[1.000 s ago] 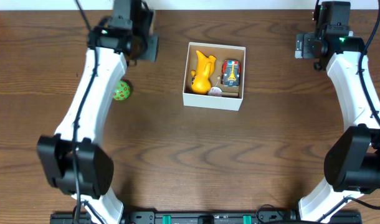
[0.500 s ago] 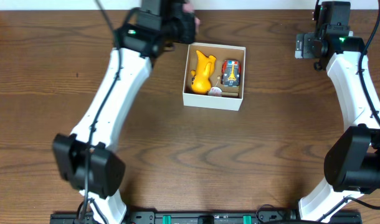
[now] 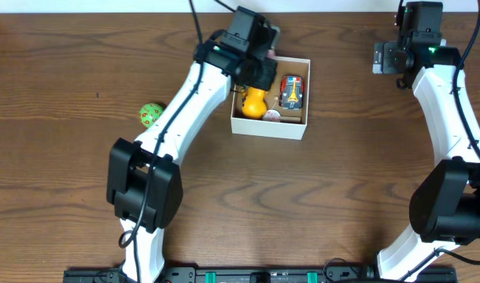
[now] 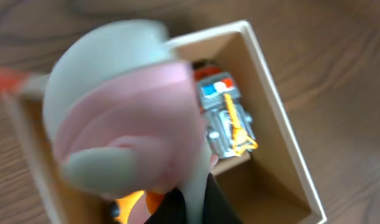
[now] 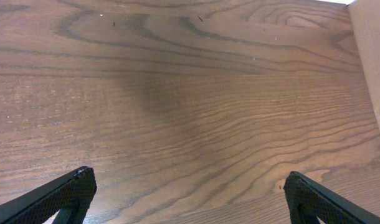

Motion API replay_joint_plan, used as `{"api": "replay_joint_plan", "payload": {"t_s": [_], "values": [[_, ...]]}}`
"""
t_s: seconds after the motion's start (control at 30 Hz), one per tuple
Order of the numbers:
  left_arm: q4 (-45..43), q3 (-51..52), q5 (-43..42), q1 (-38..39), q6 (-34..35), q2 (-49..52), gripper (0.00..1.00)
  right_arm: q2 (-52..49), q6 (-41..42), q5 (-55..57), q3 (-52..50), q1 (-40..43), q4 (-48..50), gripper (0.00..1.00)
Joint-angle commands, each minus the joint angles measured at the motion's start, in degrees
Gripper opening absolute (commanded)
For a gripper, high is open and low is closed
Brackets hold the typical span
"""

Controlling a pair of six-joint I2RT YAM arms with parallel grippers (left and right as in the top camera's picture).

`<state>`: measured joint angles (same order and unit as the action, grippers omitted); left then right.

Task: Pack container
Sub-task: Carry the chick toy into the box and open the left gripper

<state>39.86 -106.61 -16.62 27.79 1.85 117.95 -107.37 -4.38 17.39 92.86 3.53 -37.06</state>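
— Where is the box?
— The small square white cardboard container (image 3: pixel 269 130), brown inside, sits on the dark wooden table (image 3: pixel 224 196). My left arm reaches over it.

— What does the left wrist camera show that the overhead one doesn't?
— From above, my arm covers the container's far-left corner. The wrist view shows one blurred pink-and-pale soft toy (image 4: pixel 128 118) hanging over the open top. My left gripper (image 3: pixel 265 53) looks clamped on it, and the dark fingertips show at the bottom edge of the view. It is too smeared for me to tell what figure it is.

— And the other side?
— My right gripper (image 5: pixel 189 182) is spread wide with nothing in it. It is over wood, well to the right of the container.

— Count the rest.
— Inside the container there is one yellow plastic figure (image 3: pixel 256 102), one red-and-silver toy car (image 3: pixel 291 92) and one small pale round piece (image 3: pixel 273 115). One green spotted ball (image 3: pixel 152 115) lies well to the container's left, and only the overhead view shows it.
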Motion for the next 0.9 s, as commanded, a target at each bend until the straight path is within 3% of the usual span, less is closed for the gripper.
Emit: {"api": "replay_joint_plan", "payload": {"t_s": [0.0,0.33,0.87], "values": [[-0.09,-0.87,-0.72,0.37,-2.67,-1.11,0.06,0.0,0.7,0.17,0.74,0.15,-0.02,0.99],[1.46,0.63,-2.21,0.42,-2.99,-0.72,0.06,0.0,0.72,0.15,0.74,0.15,-0.02,0.99],[-0.22,0.68,-2.23,0.44,-6.6,9.18,0.06,0.0,0.72,0.15,0.74,0.15,-0.02,0.99]]}}
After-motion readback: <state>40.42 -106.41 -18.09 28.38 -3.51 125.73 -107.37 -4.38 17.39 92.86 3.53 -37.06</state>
